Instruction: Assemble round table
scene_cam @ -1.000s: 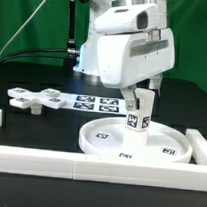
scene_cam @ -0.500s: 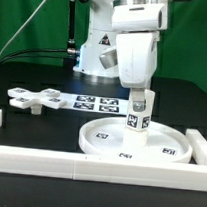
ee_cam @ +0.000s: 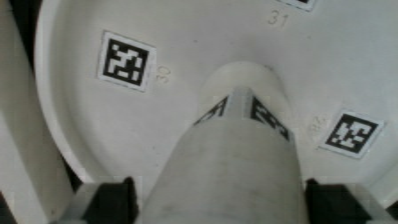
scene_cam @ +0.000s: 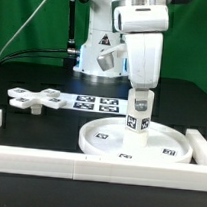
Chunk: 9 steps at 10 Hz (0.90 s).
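The white cylinder leg (scene_cam: 138, 122) stands upright on the large round disc (scene_cam: 99, 143), near its middle. My gripper (scene_cam: 140, 95) is already down around the leg's top and is closing on it. In the wrist view the leg (ee_cam: 231, 150) fills the space between my two dark fingertips (ee_cam: 111, 196), with the gripper (ee_cam: 217, 196) centred over it and the tagged disc (ee_cam: 143, 110) below. The flat cross-shaped piece (scene_cam: 32, 99) lies on the table at the exterior view's left, away from the gripper.
The marker board (scene_cam: 97, 102) lies behind the disc. A long white rail (scene_cam: 87, 163) runs along the front, and another rail piece (scene_cam: 201, 146) stands at the exterior view's right of the disc. The arm's base stands at the back.
My wrist has turned about the vertical, from skewed to square-on. The leg has stayed upright in about the same place on the disc.
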Each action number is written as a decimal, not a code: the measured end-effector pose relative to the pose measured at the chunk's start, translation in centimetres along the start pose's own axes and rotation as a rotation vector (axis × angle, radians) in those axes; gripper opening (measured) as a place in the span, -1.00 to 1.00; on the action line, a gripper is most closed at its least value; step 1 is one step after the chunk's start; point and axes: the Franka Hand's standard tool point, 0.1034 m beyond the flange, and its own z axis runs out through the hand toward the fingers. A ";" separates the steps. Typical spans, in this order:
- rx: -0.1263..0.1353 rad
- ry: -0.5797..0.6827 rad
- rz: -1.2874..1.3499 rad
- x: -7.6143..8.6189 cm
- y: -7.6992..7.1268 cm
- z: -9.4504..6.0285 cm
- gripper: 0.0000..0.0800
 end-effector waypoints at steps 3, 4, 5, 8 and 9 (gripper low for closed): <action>0.000 0.000 0.001 0.0 0.0 0.0 0.02; 0.000 0.000 0.019 0.0 0.0 0.0 0.02; 0.000 0.000 0.036 0.0 0.0 0.0 0.02; 0.000 0.001 0.180 0.0 0.0 0.0 0.02; 0.000 0.001 0.259 0.0 0.0 0.0 0.02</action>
